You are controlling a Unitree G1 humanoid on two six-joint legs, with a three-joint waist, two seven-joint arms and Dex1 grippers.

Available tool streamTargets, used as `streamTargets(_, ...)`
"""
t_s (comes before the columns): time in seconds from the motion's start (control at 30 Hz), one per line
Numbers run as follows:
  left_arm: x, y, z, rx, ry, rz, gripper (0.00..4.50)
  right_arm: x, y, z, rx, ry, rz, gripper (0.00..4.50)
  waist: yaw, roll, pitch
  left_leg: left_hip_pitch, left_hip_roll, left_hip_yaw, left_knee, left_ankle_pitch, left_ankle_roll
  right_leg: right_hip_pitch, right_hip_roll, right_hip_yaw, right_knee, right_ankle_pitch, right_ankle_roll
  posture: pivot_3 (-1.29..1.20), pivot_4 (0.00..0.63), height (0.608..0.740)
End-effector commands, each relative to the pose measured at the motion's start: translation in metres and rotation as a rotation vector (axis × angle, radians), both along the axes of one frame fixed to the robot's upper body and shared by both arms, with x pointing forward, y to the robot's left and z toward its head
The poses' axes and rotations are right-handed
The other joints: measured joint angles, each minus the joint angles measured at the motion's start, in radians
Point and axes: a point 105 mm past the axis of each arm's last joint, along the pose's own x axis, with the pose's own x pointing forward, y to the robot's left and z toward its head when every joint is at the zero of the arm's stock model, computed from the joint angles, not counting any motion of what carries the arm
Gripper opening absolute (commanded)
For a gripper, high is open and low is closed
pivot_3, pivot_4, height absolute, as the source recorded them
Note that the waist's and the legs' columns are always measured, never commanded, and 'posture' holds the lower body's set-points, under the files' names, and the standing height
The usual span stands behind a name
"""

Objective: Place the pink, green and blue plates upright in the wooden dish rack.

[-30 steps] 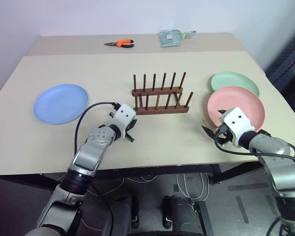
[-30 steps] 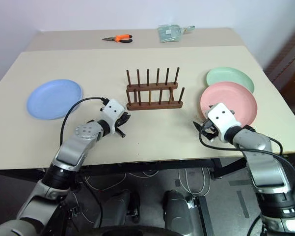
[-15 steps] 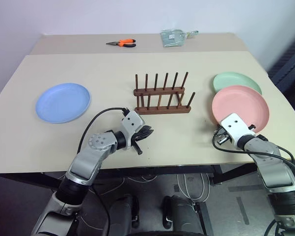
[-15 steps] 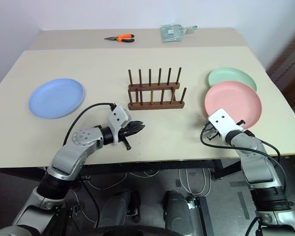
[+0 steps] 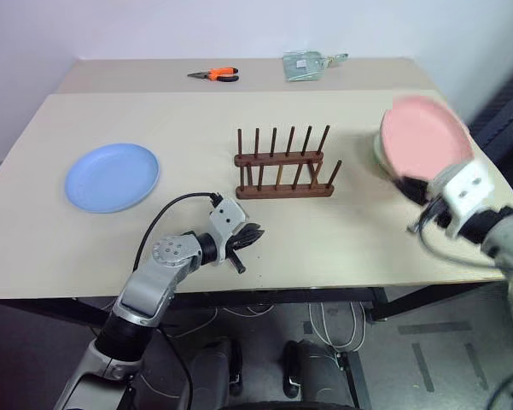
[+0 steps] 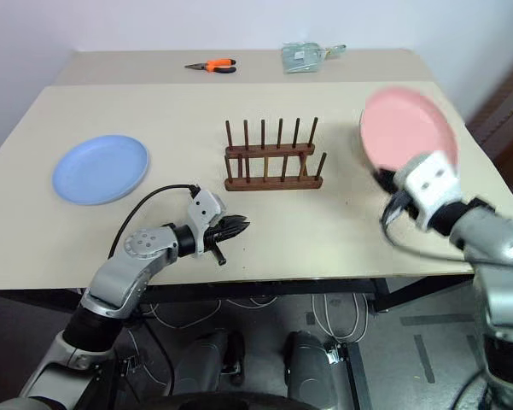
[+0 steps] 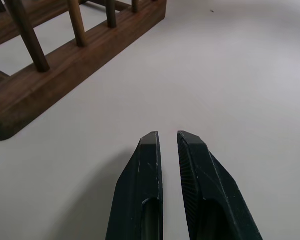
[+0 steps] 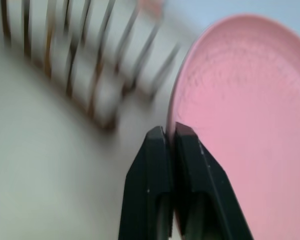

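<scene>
Right tool raised, clamped; left tool low, nearly closed.

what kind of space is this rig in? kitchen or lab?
Likely a lab or workshop bench, not a kitchen: plain beige table against a bare wall, orange-handled pliers at its back edge, loose cables on the floor underneath. The wooden dish rack and plates look like test props.
</scene>
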Motion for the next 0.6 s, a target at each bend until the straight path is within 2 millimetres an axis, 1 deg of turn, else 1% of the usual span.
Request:
streamTargets(0.03, 0.001, -0.001, 0.018, -0.051, -0.037, -0.027, 0.57, -0.02, 0.046, 0.058, 0.377, -0.032, 0.363, 0.02, -0.006, 0.0, 0.0, 0.0, 0.001, -0.001, 0.0, 0.0, 0.0, 0.0, 0.0, -0.001, 0.0, 0.0, 0.0, 0.0, 0.15, 0.74)
streamTargets(0.07, 0.001, -0.001, 0.02, -0.062, -0.041, -0.031, 0.57, -0.018, 0.052, 0.065, 0.449, -0.015, 0.418, 0.02, -0.006, 0.0, 0.0, 0.0, 0.001, -0.002, -0.001, 0.001, -0.002, 0.0, 0.0, -0.001, 0.0, 0.0, -0.001, 0.0, 0.15, 0.74)
streamTargets(0.1, 0.0, -0.001, 0.021, -0.068, -0.044, -0.033, 0.57, -0.015, 0.055, 0.068, 0.488, 0.003, 0.439, 0.02, -0.004, 0.0, 0.0, 0.0, 0.001, -0.002, -0.001, 0.001, -0.003, 0.0, 0.0, -0.001, 0.0, 0.0, -0.001, 0.0, 0.15, 0.74)
streamTargets(0.13, 0.0, -0.001, 0.023, -0.08, -0.039, -0.035, 0.57, -0.007, 0.055, 0.068, 0.519, 0.026, 0.428, 0.02, 0.0, 0.0, 0.0, -0.001, 0.001, -0.002, -0.001, 0.001, -0.003, 0.0, 0.0, -0.002, -0.001, 0.0, -0.001, 0.0, 0.15, 0.74)
streamTargets(0.2, -0.002, -0.001, 0.027, -0.105, -0.04, -0.039, 0.57, 0.012, 0.055, 0.063, 0.562, 0.092, 0.397, 0.02, 0.009, 0.0, 0.0, -0.002, -0.001, -0.002, 0.0, 0.001, -0.002, 0.0, -0.002, -0.002, -0.001, 0.0, 0.0, 0.0, 0.15, 0.74)
streamTargets(0.3, -0.004, 0.0, 0.027, -0.111, -0.04, -0.034, 0.57, 0.026, 0.055, 0.055, 0.59, 0.156, 0.391, 0.02, 0.015, 0.0, 0.0, -0.002, -0.003, -0.001, 0.001, -0.001, 0.001, 0.0, -0.004, -0.002, -0.001, 0.0, 0.0, 0.0, 0.15, 0.74)
streamTargets(0.5, -0.006, 0.002, 0.023, -0.107, -0.045, -0.006, 0.57, 0.038, 0.052, 0.034, 0.618, 0.258, 0.397, 0.02, 0.012, 0.0, 0.0, -0.002, -0.003, 0.001, 0.0, -0.001, 0.001, 0.0, -0.001, -0.002, -0.001, 0.0, 0.001, 0.0, 0.15, 0.74)
streamTargets(0.6, -0.006, 0.002, 0.023, -0.107, -0.047, -0.003, 0.57, 0.041, 0.049, 0.032, 0.642, 0.281, 0.411, 0.02, 0.012, 0.0, 0.0, -0.002, -0.003, 0.001, 0.0, 0.0, 0.001, 0.0, -0.001, -0.002, -0.001, 0.0, 0.001, 0.0, 0.15, 0.74)
